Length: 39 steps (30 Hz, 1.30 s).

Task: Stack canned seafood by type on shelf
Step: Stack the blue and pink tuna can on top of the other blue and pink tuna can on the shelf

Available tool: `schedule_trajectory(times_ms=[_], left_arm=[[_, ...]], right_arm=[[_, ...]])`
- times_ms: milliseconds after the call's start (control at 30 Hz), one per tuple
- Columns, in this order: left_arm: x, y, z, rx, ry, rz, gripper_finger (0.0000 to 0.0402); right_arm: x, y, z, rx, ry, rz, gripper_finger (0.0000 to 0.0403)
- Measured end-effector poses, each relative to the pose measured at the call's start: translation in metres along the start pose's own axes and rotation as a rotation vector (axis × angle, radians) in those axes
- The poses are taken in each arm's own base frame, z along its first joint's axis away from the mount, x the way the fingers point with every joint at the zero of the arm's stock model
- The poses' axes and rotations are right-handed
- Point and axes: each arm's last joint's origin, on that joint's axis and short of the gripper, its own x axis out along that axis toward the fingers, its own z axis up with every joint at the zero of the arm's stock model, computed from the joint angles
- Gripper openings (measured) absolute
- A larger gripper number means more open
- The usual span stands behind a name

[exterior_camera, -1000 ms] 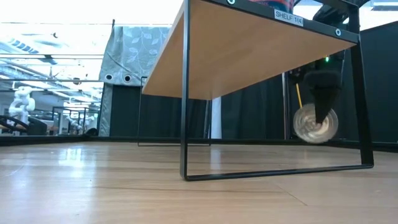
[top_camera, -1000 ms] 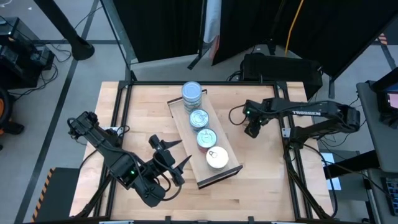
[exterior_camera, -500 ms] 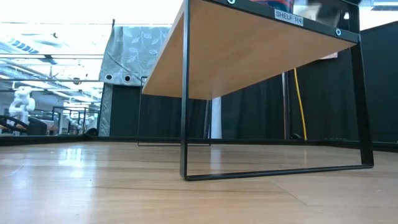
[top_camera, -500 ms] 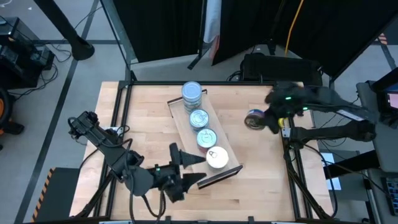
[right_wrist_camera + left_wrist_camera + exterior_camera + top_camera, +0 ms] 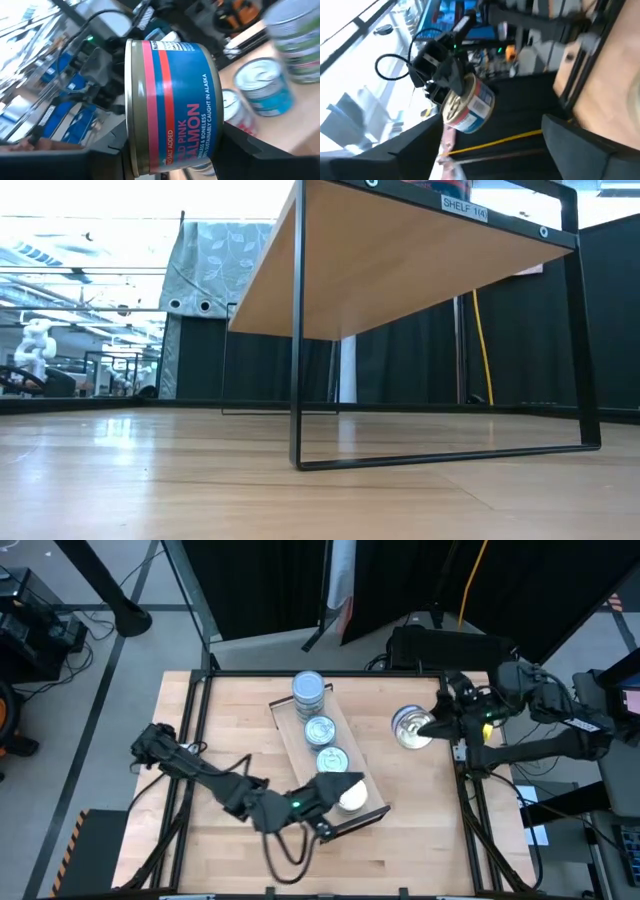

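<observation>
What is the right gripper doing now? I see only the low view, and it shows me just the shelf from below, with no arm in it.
Observer: The right gripper is shut on a salmon can, tilted, with its silver end mostly up, over the table's right part.
Operator: And where is the left arm?
Observer: The left gripper is open at the near end of the shelf, right beside the cream-topped can.
Operator: How do the cans stand on the shelf?
Observer: In one row of four places; the far place holds a stack.
</observation>
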Motion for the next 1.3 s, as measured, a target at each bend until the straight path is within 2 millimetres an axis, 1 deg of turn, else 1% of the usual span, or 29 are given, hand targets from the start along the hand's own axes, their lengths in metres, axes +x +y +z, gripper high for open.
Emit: schedule_trajectory(times_ms=[67, 133, 300, 367, 467, 567, 767, 867, 933, 1000, 1133, 1300], left_arm=[[0.01, -0.004, 0.001, 0.062, 0.021, 0.023, 0.0356], [0.018, -0.006, -0.001, 0.082, 0.018, 0.044, 0.0373], [0.034, -0.009, -0.012, 0.166, 0.056, 0.044, 0.0381], [0.035, -0.009, -0.012, 0.206, 0.057, 0.04, 0.0381], [0.03, -0.009, -0.007, 0.237, 0.041, 0.039, 0.0381], [0.028, -0.012, -0.005, 0.283, 0.031, 0.023, 0.0381], [0.029, -0.013, -0.006, 0.446, 0.033, 0.007, 0.0381], [0.03, -0.013, -0.007, 0.456, 0.034, 0.008, 0.038], [0.029, -0.013, -0.006, 0.455, 0.032, 0.009, 0.0368], [0.026, -0.013, -0.003, 0.468, 0.034, 0.007, 0.0346], [0.02, -0.013, 0.002, 0.474, 0.035, 0.005, 0.0283], [0.018, -0.014, 0.003, 0.491, 0.063, -0.01, 0.0205]], right_arm=[[0.009, 0.002, -0.001, -0.003, 0.025, 0.026, 0.018], [0.02, 0.004, -0.001, 0.005, 0.053, 0.045, 0.0183], [0.051, 0.01, -0.004, -0.003, 0.106, 0.096, 0.0185], [0.061, 0.01, -0.006, -0.006, 0.123, 0.104, 0.0184], [0.071, 0.011, -0.007, -0.009, 0.136, 0.11, 0.0184], [0.078, 0.012, -0.008, -0.014, 0.139, 0.126, 0.0185], [0.093, 0.016, -0.01, -0.002, 0.148, 0.155, 0.0185], [0.099, 0.016, -0.013, 0.002, 0.163, 0.155, 0.0185], [0.102, 0.016, -0.013, 0.0, 0.161, 0.157, 0.0185], [0.102, 0.016, -0.013, 0.001, 0.163, 0.156, 0.0185], [0.102, 0.017, -0.012, -0.001, 0.152, 0.159, 0.0185], [0.102, 0.016, -0.012, 0.011, 0.146, 0.149, 0.0186]])
